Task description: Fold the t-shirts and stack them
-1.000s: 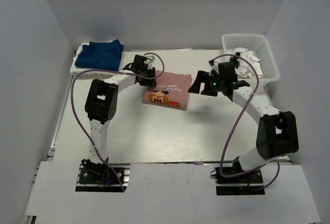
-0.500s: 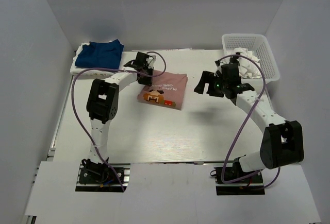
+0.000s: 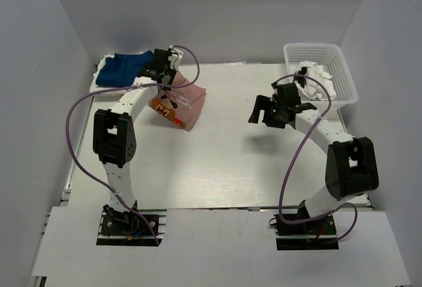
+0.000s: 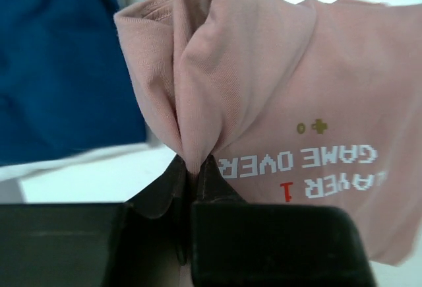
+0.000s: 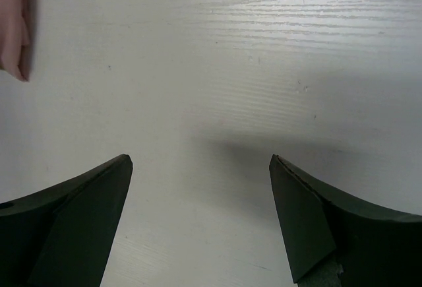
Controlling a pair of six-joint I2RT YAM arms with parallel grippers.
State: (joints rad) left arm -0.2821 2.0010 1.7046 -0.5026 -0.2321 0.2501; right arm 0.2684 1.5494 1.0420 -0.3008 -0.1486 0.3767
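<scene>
The left end effector [image 4: 191, 169] is clamped tight on a bunched pinch of the pink shirt [image 3: 184, 103]. The folded shirt hangs tilted from that pinch at about 11 o'clock on the worktop [image 3: 217, 168], its low edge near or on the surface. Gripping several gathered layers at once probably keeps the fold from opening in transit. The navy shirt [image 3: 122, 68] lies just beyond at 10 o'clock, on a white shirt [image 4: 66, 161], so this looks like a carry to that stack. Seen upside down from the wrist, the print reads "GAME OVER" above "AYER 1", its first letters cut off, the 1 in red. The right end effector [image 5: 201, 161] is spread wide and empty over bare worktop at 2 o'clock, beside a white basket [image 3: 343, 69].
</scene>
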